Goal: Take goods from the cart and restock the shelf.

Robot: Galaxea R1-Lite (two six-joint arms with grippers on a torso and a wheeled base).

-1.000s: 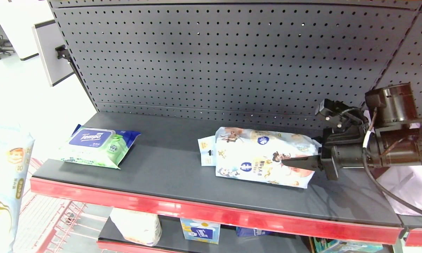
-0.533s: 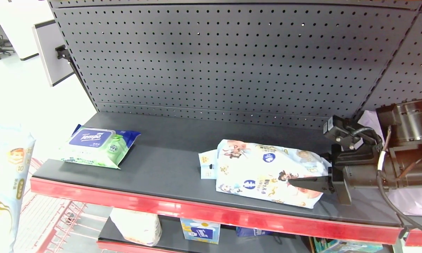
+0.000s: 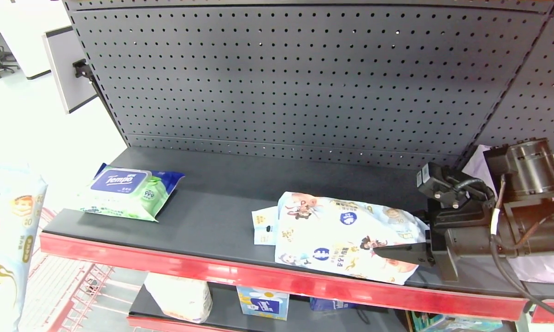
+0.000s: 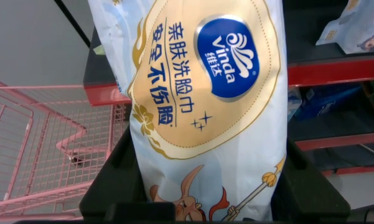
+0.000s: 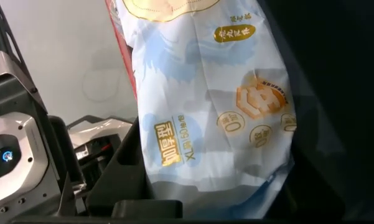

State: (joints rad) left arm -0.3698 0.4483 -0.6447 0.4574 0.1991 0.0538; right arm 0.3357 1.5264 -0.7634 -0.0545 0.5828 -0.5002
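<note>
Right gripper (image 3: 395, 252) is clamped on a pack (image 3: 337, 233) lying at the front edge of the shelf (image 3: 221, 214), right of centre. Left gripper (image 4: 206, 194) is clamped on a second pack (image 4: 199, 93), held left of the shelf.

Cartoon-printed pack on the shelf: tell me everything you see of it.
The pack is a plump, soft pale-blue plastic bag printed with cartoon figures. It lies flat on the dark shelf near its red front edge, a flat tab at its left end. The right gripper clamps its right end.
</note>
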